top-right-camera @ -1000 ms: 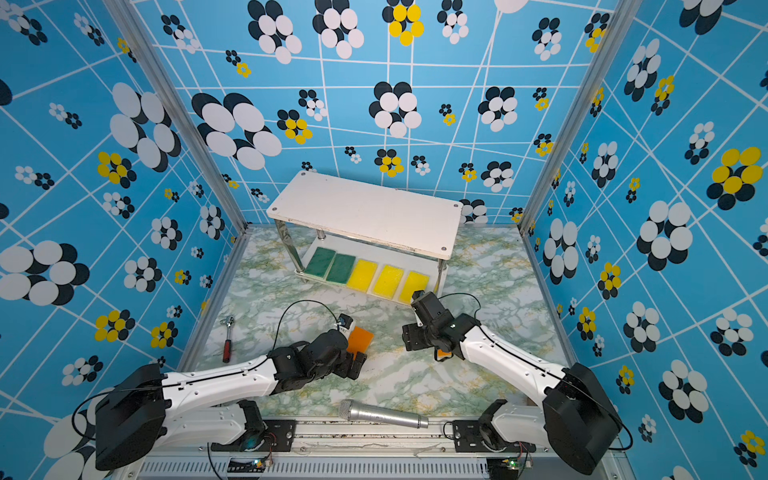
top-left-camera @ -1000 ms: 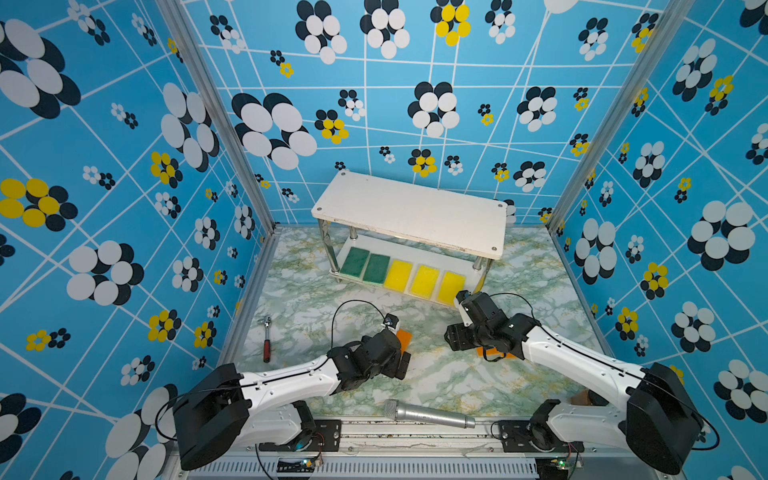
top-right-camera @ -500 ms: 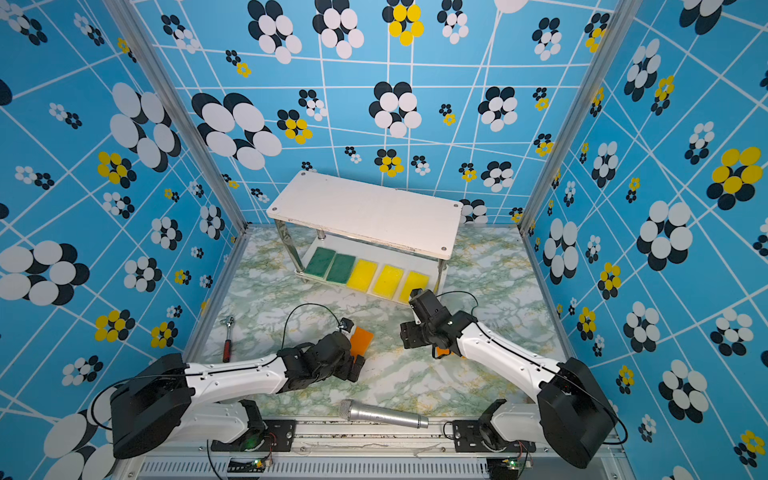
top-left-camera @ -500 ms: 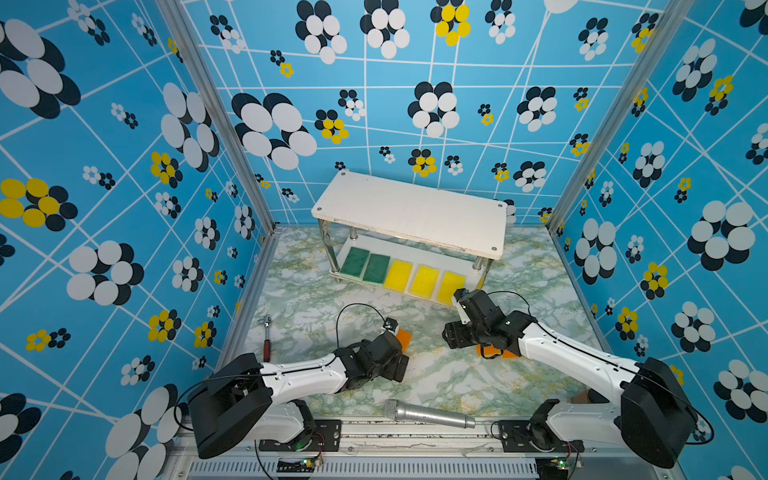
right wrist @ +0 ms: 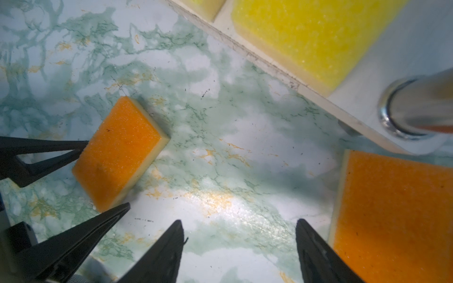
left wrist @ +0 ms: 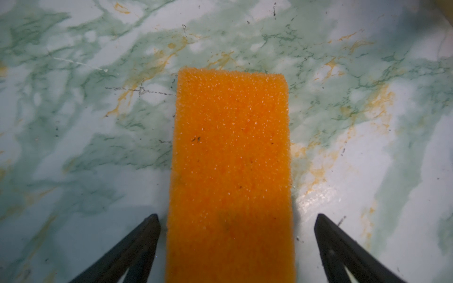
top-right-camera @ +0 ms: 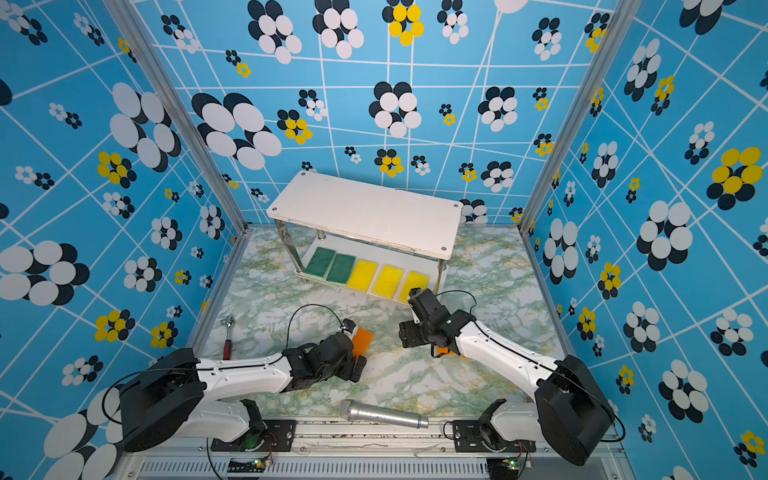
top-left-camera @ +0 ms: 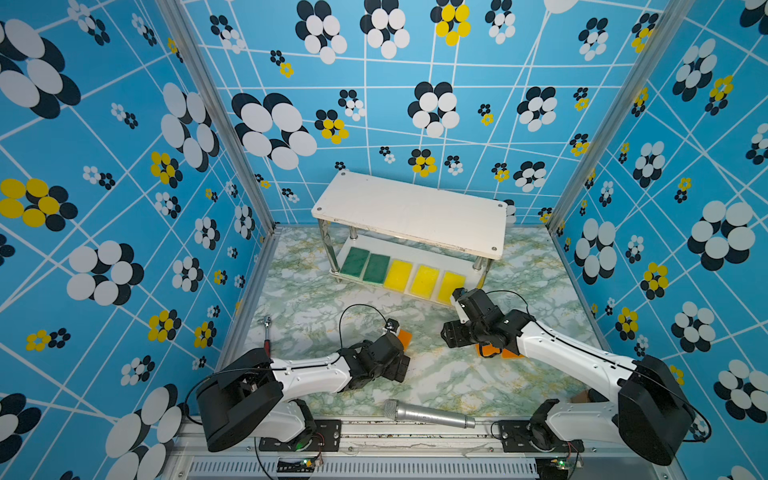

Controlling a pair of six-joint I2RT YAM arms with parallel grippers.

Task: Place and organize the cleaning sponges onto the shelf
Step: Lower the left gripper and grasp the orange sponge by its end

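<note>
The shelf point(top-left-camera: 411, 208) stands at the back in both top views. Two dark green sponges point(top-left-camera: 365, 264) and three yellow sponges point(top-left-camera: 424, 280) lie in a row on its lower board. My left gripper point(left wrist: 235, 215) is open low over the table. Its fingers point(left wrist: 144, 235) straddle an orange sponge point(left wrist: 231, 159) without touching it, and the same sponge point(top-left-camera: 406, 337) shows in the top views point(top-right-camera: 363, 340). My right gripper point(right wrist: 239, 221) is open over bare table near the shelf's front right post. Another orange sponge point(right wrist: 392, 215) lies just outside one of its fingers, mostly hidden under the right arm point(top-left-camera: 494, 353).
A silver microphone point(top-left-camera: 428, 414) lies along the table's front edge. A small red-handled wrench point(top-left-camera: 266, 332) lies by the left wall. The shelf's chrome post point(right wrist: 416, 107) is close to my right gripper. Patterned blue walls close in three sides.
My left arm has sunk lower, bringing the open gripper down around the orange sponge. The right gripper has shifted slightly toward the shelf. Both grippers are as wide open as before.
</note>
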